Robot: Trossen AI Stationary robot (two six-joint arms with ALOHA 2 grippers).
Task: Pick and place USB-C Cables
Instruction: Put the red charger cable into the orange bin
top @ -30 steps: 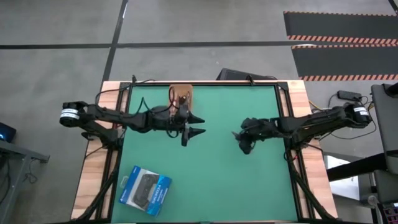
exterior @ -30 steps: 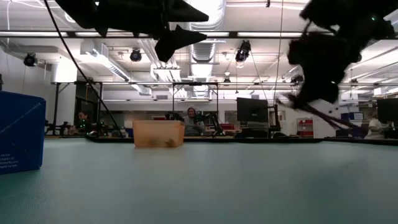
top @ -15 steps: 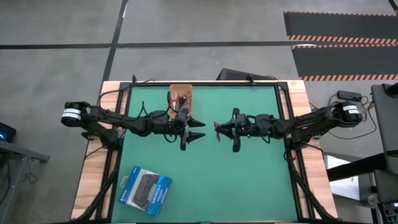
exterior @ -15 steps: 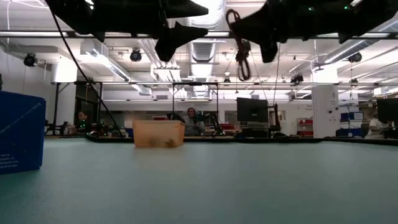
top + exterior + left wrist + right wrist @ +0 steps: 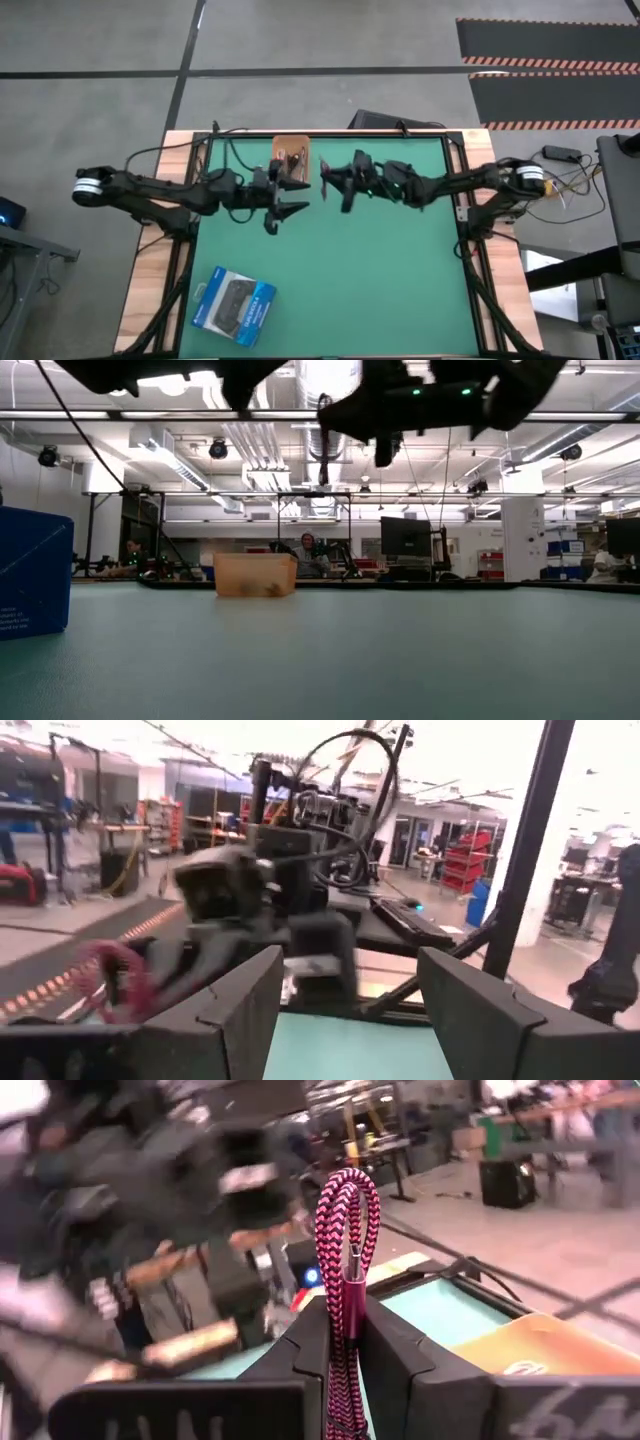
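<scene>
A magenta-pink braided USB-C cable bundle [image 5: 346, 1230] is in my right gripper [image 5: 345, 1355], which is high above the table near its far edge [image 5: 336, 182], just right of a small tan tray [image 5: 292, 150]. The tray holds other cable bundles, too small to tell apart. In the low view the tray [image 5: 255, 575] stands on the far part of the mat. My left gripper [image 5: 290, 198] hovers open just near of the tray, its fingers [image 5: 230, 1020] pointing at the right gripper. The left wrist view shows the pink cable [image 5: 108, 982] blurred. My right gripper pinches the magenta cable bundle between its two fingers [image 5: 300, 1355], along the doubled strands beside a silver plug [image 5: 354, 1270]. The looped end [image 5: 346, 1185] sticks out past the fingertips. The fingers reach level from the table's right. The bundle is lifted clear of the table.
A blue-and-black box [image 5: 234, 305] lies at the mat's near left corner and shows as a blue wall in the low view [image 5: 32, 572]. The green mat [image 5: 380, 280] is bare between the arms and the near edge. Wooden borders and cables run along both sides.
My right gripper has risen from the mat with the magenta cable, swung level, and travelled toward the table's left and far edge, ending beside the tan tray. My left gripper has drawn back a little toward the left, staying open.
</scene>
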